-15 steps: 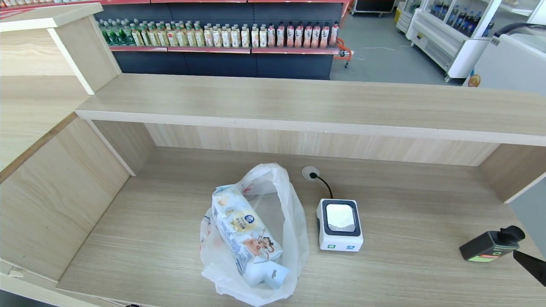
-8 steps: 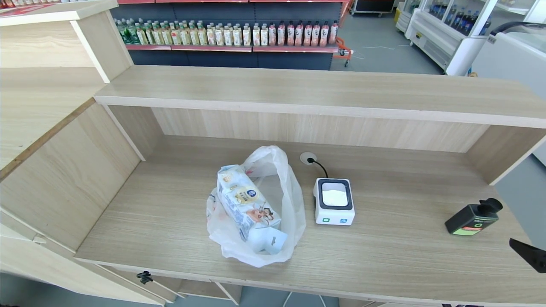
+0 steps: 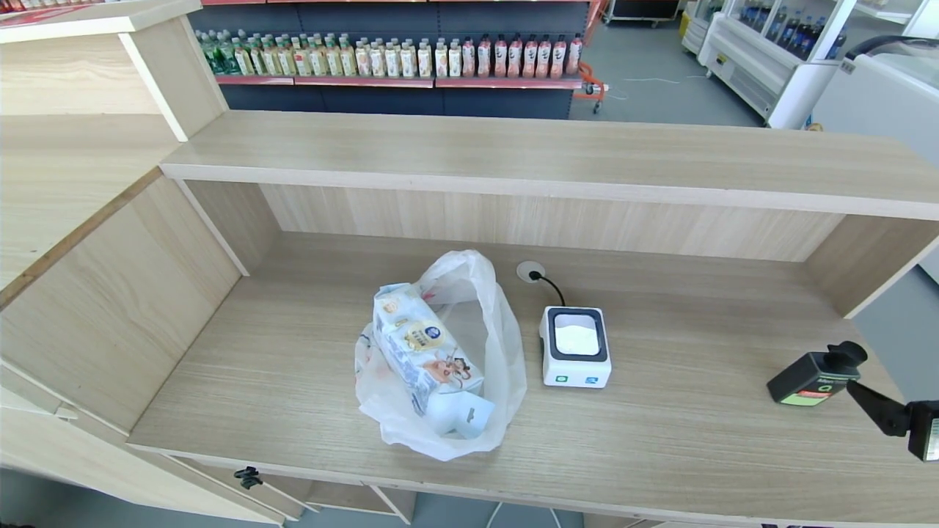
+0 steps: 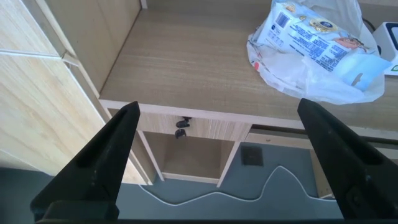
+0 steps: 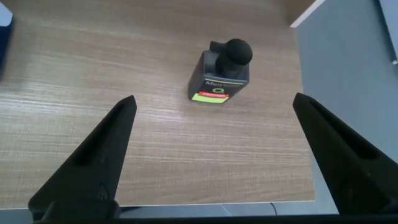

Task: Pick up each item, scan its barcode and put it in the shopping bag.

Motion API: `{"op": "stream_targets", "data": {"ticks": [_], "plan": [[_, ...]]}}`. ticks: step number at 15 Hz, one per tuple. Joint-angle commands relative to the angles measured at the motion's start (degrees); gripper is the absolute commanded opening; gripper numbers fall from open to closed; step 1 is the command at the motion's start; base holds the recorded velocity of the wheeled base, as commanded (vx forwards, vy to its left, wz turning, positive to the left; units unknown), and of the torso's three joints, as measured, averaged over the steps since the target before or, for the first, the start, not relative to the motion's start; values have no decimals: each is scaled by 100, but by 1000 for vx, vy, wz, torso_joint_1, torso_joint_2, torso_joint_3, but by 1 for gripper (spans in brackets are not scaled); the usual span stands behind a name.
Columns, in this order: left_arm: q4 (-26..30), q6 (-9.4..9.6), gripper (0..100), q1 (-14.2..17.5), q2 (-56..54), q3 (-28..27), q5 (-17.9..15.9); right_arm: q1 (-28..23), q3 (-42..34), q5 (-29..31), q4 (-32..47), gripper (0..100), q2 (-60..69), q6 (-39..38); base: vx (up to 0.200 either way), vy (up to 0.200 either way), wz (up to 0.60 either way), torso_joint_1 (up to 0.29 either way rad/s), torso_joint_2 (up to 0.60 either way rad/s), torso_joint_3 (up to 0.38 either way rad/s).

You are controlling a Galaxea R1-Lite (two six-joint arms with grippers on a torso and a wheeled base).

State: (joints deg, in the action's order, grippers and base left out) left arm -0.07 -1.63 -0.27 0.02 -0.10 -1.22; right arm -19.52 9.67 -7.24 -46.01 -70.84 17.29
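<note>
A thin white shopping bag (image 3: 506, 381) lies open mid-counter, with a printed white-and-blue package (image 3: 418, 352) inside it. The same bag (image 4: 311, 81) and package (image 4: 314, 34) appear in the left wrist view. To the bag's right stands the white barcode scanner (image 3: 576, 346), window up. A black bottle (image 3: 813, 378) (image 5: 221, 74) with a green-red label stands upright near the counter's right end. My right gripper (image 5: 213, 102) hovers open just in front of it; one finger (image 3: 877, 405) points at the bottle. My left gripper (image 4: 217, 106) is open and empty, below the counter's front edge.
A raised wooden ledge (image 3: 513, 161) runs along the back, with side walls left (image 3: 110, 323) and right (image 3: 873, 257). The scanner's black cable (image 3: 554, 287) runs into a grommet. A small black latch (image 3: 248, 477) sits under the front edge. Bare counter lies between scanner and bottle.
The head camera pulled back and tilted a second ago, shifting the whole picture. Since then my right gripper has come forward toward the black bottle. Bag, scanner and bottle stayed put.
</note>
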Motion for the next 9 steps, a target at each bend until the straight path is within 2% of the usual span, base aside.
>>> {"op": "stream_targets", "data": {"ticks": [1, 3, 5, 7, 9], "plan": [[-1, -4, 100, -8, -2, 1, -1, -8, -316, -23, -207, 100, -457, -41, 0, 0, 0, 0, 0, 0], [-1, -4, 100, 0, -2, 1, -1, -8, -457, 12, -145, 100, -343, 91, 0, 0, 0, 0, 0, 0], [-1, -4, 100, -8, -2, 1, -1, -166, -360, 680, -137, 100, -229, 354, 0, 0, 0, 0, 0, 0], [-1, -4, 100, 0, -2, 1, -1, -395, -272, 1005, -110, 100, -325, 574, 0, 0, 0, 0, 0, 0], [-1, -4, 100, -8, -2, 1, -1, -826, -246, 241, 162, 100, -589, 627, 0, 0, 0, 0, 0, 0]]}}
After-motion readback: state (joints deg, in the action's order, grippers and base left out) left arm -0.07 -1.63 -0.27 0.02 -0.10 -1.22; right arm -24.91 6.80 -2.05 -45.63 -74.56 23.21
